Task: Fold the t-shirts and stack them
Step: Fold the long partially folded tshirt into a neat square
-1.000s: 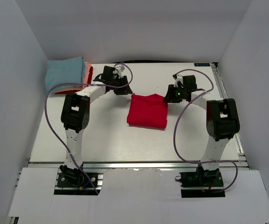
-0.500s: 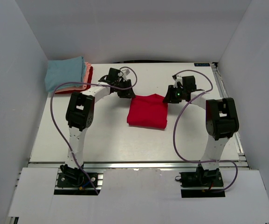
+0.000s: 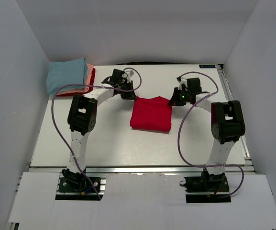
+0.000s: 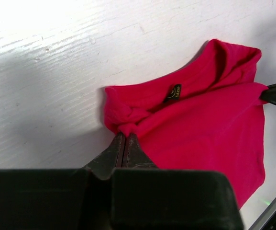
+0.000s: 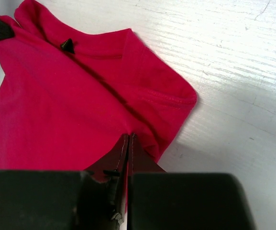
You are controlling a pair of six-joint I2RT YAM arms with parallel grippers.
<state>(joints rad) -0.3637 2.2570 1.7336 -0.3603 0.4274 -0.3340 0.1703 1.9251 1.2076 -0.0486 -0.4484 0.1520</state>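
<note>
Evidently for lifting, the left end effector (image 4: 125, 140) and right end effector (image 5: 129, 140) each clamp a collar-end corner of the bright red cloth t-shirt (image 3: 151, 115).

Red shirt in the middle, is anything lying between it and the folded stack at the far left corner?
No loose thing lies between the red shirt and the folded stack; only the left arm crosses there, the left tool pinching the shirt's corner.
</note>
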